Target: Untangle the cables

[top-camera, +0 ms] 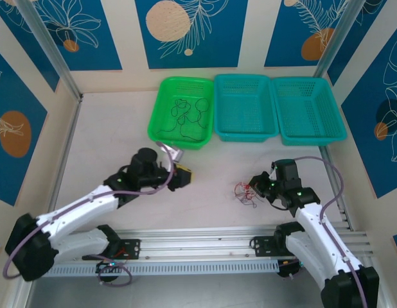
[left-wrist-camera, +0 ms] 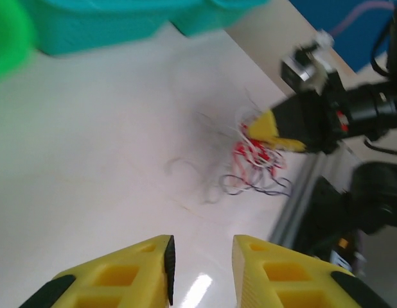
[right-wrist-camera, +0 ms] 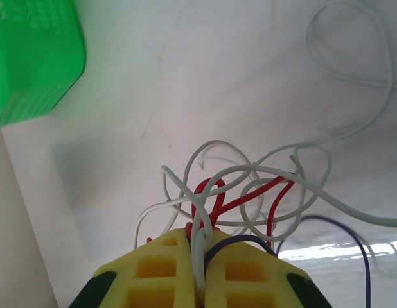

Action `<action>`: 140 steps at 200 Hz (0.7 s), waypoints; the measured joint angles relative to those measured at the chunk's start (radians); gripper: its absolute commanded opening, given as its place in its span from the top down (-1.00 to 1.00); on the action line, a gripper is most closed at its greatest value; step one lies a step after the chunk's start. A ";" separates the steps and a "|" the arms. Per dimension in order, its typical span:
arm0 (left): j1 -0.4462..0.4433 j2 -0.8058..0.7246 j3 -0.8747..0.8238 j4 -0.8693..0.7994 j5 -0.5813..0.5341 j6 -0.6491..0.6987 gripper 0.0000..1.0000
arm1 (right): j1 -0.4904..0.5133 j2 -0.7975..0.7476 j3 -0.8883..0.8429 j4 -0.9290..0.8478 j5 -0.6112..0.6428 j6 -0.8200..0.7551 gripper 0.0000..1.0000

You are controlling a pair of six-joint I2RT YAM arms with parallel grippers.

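Right gripper [right-wrist-camera: 200, 256] clamps the cables [right-wrist-camera: 245, 192] by the table's [top-camera: 102, 147] near edge; left gripper [left-wrist-camera: 202, 260] gapes, empty; let it pin loose strands, then draw slowly.

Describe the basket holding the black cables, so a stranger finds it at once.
At the far edge of the table, three baskets stand in a row. Take the leftmost basket. Only it is green and holds thin black cables; the middle basket and right basket are teal.

cables [top-camera: 245, 191] — red-white tangle, on table [top-camera: 115, 144]
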 measured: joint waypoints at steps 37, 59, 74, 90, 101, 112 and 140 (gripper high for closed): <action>-0.116 0.241 0.056 0.113 0.017 -0.267 0.25 | 0.044 0.032 0.039 0.011 0.032 0.003 1.00; -0.187 0.314 0.060 0.187 0.004 -0.427 0.05 | 0.049 0.043 0.042 0.013 0.049 0.005 1.00; -0.240 0.332 0.060 0.225 -0.023 -0.520 -0.05 | 0.050 0.045 0.042 0.013 0.056 0.008 1.00; -0.289 0.342 0.060 0.266 -0.058 -0.601 -0.27 | 0.050 0.045 0.042 0.016 0.060 0.010 1.00; -0.310 0.353 0.060 0.293 -0.080 -0.645 -0.39 | 0.050 0.045 0.042 0.017 0.063 0.011 1.00; -0.322 0.374 0.060 0.321 -0.095 -0.687 -0.45 | 0.054 0.045 0.042 0.018 0.064 0.011 1.00; -0.330 0.465 0.066 0.386 -0.109 -0.741 -0.45 | 0.059 0.045 0.042 0.023 0.064 0.011 1.00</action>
